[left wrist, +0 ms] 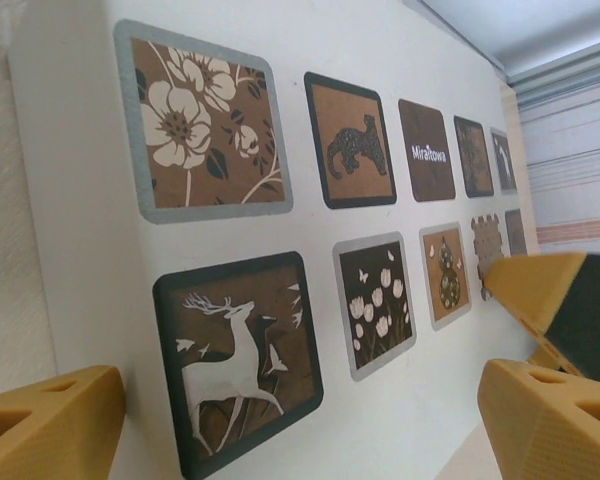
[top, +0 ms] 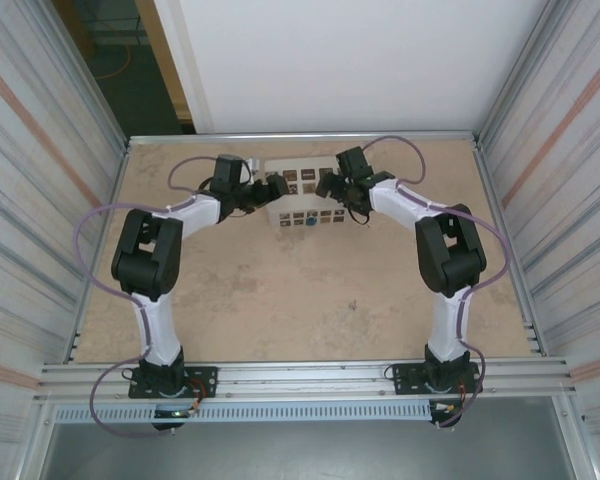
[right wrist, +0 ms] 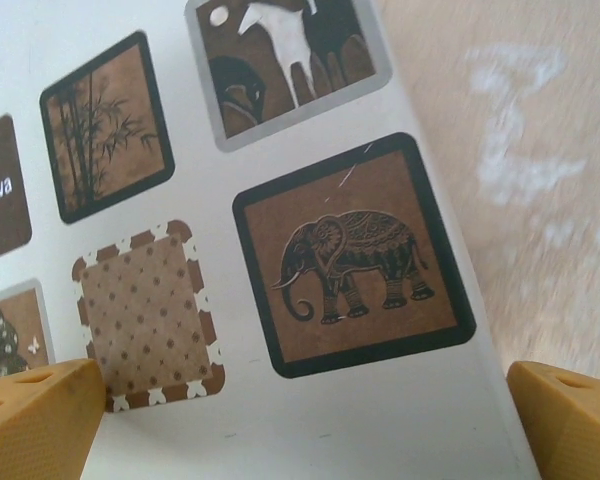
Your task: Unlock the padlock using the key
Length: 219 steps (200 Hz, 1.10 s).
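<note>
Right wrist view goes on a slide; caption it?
Open yellow fingers face the elephant tile on the white box.

Tiny blue padlock (top: 308, 222) far centre, dark key (top: 354, 307) well apart, nearer

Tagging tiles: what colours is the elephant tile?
Elephant tile: brown ground, dark patterned elephant, black border. Best in right wrist view.
</note>
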Each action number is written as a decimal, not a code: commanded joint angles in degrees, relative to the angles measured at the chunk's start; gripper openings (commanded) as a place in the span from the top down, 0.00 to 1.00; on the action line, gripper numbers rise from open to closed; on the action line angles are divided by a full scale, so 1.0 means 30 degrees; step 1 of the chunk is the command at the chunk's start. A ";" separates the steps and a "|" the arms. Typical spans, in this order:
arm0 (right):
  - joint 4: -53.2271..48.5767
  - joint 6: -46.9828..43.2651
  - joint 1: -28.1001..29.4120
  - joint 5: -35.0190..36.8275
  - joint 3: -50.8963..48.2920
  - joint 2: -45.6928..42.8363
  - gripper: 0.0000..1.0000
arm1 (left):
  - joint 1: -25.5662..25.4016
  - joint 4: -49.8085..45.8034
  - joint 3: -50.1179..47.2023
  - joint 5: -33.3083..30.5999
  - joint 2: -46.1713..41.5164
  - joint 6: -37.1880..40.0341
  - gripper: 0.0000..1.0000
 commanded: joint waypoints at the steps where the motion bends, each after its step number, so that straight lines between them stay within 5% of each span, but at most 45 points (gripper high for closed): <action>1: 0.1977 0.0056 0.2345 -0.3222 -0.1247 -0.1837 0.01 | -0.1185 0.0569 -0.1382 0.2730 -0.1990 0.0146 0.09; 95: 0.2243 0.0191 0.6125 -0.1808 -0.7690 -0.6871 0.01 | -0.1352 0.0184 -0.4808 0.1723 -0.4657 0.0462 0.08; 219: -0.2468 -0.1303 0.4801 0.3936 -0.8899 -1.1066 0.01 | 0.0830 -0.2031 -0.5394 -0.0925 -0.8663 0.2105 0.01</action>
